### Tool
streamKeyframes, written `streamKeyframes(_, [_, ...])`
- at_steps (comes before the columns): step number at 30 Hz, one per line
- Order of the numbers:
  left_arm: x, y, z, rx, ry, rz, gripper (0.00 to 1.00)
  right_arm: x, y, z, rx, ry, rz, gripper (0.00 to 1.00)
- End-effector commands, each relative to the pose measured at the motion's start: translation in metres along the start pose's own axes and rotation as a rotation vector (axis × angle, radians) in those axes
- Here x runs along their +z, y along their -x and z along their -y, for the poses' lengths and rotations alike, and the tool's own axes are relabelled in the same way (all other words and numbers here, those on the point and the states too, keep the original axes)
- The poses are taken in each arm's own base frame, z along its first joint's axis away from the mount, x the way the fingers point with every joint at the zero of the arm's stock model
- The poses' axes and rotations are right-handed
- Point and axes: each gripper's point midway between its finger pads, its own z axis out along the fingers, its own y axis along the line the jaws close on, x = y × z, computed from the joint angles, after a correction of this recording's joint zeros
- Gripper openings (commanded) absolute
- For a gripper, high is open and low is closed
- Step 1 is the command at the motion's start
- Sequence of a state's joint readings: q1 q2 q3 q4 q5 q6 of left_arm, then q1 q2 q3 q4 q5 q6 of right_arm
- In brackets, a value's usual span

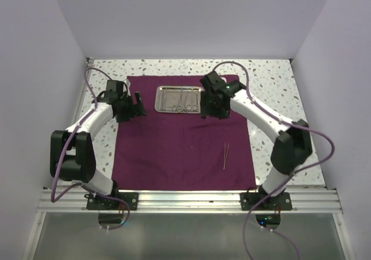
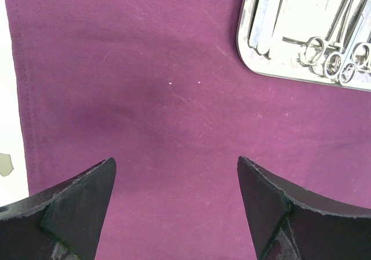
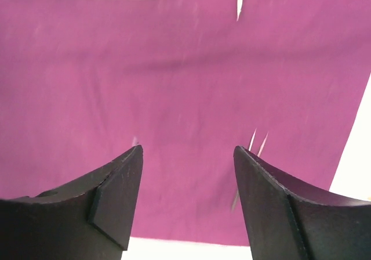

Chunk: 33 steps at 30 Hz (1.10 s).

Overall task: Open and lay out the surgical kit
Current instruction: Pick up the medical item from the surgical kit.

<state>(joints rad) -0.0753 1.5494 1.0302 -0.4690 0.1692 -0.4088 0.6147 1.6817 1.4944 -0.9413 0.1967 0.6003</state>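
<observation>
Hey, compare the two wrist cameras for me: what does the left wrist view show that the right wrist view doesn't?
Only the left wrist view: the steel tray at upper right, with ring-handled instruments lying in it.

Only the right wrist view: slim tweezers on the cloth just beyond the right tool. A bright blur along the top edge is too smeared to name.

Both: the purple cloth spread flat, a strip of pale table past its edge, and an open tool with nothing between its fingers, the left tool likewise.

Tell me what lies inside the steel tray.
Several slim steel instruments, some ring-handled, lie side by side in the tray. Their exact count is unclear; the tray hides the cloth beneath it.
</observation>
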Motion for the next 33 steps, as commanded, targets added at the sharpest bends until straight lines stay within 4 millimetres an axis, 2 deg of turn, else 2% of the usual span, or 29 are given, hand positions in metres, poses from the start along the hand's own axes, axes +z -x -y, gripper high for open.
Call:
streamKeyframes(1, [-0.013, 0.017, 0.011, 0.025, -0.034, 0.066, 0.89, 0.040, 0.020, 0.025, -0.027, -0.186, -0.030, 0.66])
streamKeyframes(2, [-0.014, 0.017, 0.011, 0.027, -0.035, 0.068, 0.89, 0.047, 0.027, 0.029, -0.020, -0.202, -0.034, 0.64])
streamKeyframes(3, [-0.014, 0.016, 0.011, 0.028, -0.034, 0.066, 0.89, 0.046, 0.043, 0.023, -0.013, -0.194, -0.004, 0.64])
streamKeyframes(4, [-0.014, 0.015, 0.010, 0.028, -0.033, 0.065, 0.89, 0.054, 0.049, 0.024, -0.013, -0.219, -0.003, 0.63])
streamKeyframes(5, [-0.014, 0.015, 0.010, 0.031, -0.034, 0.065, 0.89, 0.071, 0.049, 0.026, -0.028, -0.250, -0.029, 0.62])
streamKeyframes(6, [-0.014, 0.013, 0.009, 0.032, -0.033, 0.063, 0.89, 0.071, 0.064, 0.021, -0.022, -0.251, -0.005, 0.61])
streamKeyframes(12, [-0.015, 0.007, 0.005, 0.040, -0.027, 0.063, 0.89, 0.107, 0.090, 0.016, -0.032, -0.304, -0.013, 0.60])
streamKeyframes(15, [-0.014, 0.005, 0.004, 0.043, -0.022, 0.058, 0.89, 0.121, 0.090, 0.021, -0.013, -0.322, -0.035, 0.58])
streamKeyframes(24, [-0.008, 0.008, 0.003, 0.037, -0.016, 0.052, 0.89, 0.145, 0.075, 0.045, 0.012, -0.350, -0.099, 0.56])
streamKeyframes(31, [-0.005, 0.016, 0.003, 0.037, -0.003, 0.047, 0.89, 0.171, 0.057, 0.046, 0.021, -0.288, -0.173, 0.48])
streamKeyframes(33, [-0.004, 0.018, 0.004, 0.036, 0.000, 0.045, 0.89, 0.181, 0.049, 0.038, 0.013, -0.225, -0.196, 0.47])
